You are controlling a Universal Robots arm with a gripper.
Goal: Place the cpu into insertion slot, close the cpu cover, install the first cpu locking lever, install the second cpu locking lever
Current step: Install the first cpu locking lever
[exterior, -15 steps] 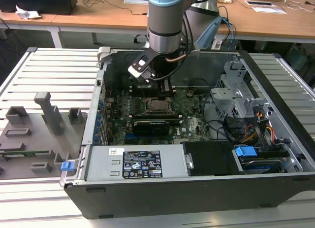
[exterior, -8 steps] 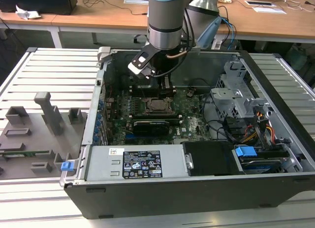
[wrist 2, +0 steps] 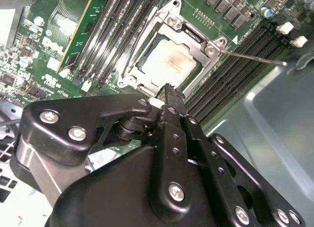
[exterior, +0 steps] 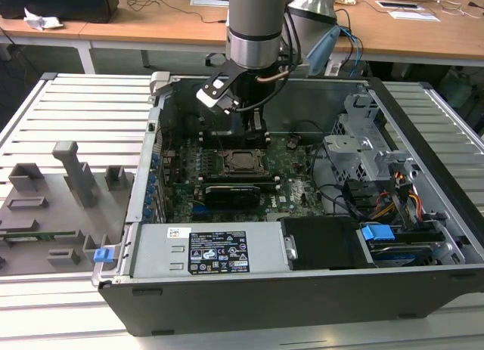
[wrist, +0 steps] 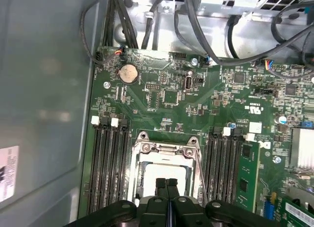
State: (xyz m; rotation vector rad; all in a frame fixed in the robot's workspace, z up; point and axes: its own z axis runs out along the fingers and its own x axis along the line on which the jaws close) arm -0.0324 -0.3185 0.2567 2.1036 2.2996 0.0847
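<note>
Starting at the exterior view's left: a grey tray of fixtures (exterior: 53,202) sits on the slatted table (exterior: 83,100), just beside the open PC case (exterior: 265,305). There's a blue clip (exterior: 103,253) at the case's near corner.

Inside the case, the power supply (exterior: 208,249) runs along the front wall and the green motherboard (exterior: 295,176) lies flat behind it. The arm comes straight down over the middle of the board, and the claw (exterior: 252,134) hangs right above the insertion slot (exterior: 243,162).

In both wrist views the claw (wrist: 167,184) is clenched all the way. Its fingers (wrist 2: 171,124) are pressed flat against each other with nothing between them.

The cpu (wrist: 149,174) is already sitting in the slot, silver top up, and the cpu cover (wrist: 166,149) is down around it like a frame. The fingertips are over the edge of that frame, but I can't tell if they actually touch it.

In the second wrist view a thin locking lever (wrist 2: 252,57) pokes out from a socket corner across the memory slots (wrist 2: 230,80), angled away from the frame.

Further to the exterior view's right there's the metal drive cage (exterior: 363,138), a bundle of cables (exterior: 393,199) and a blue connector (exterior: 376,233).
</note>
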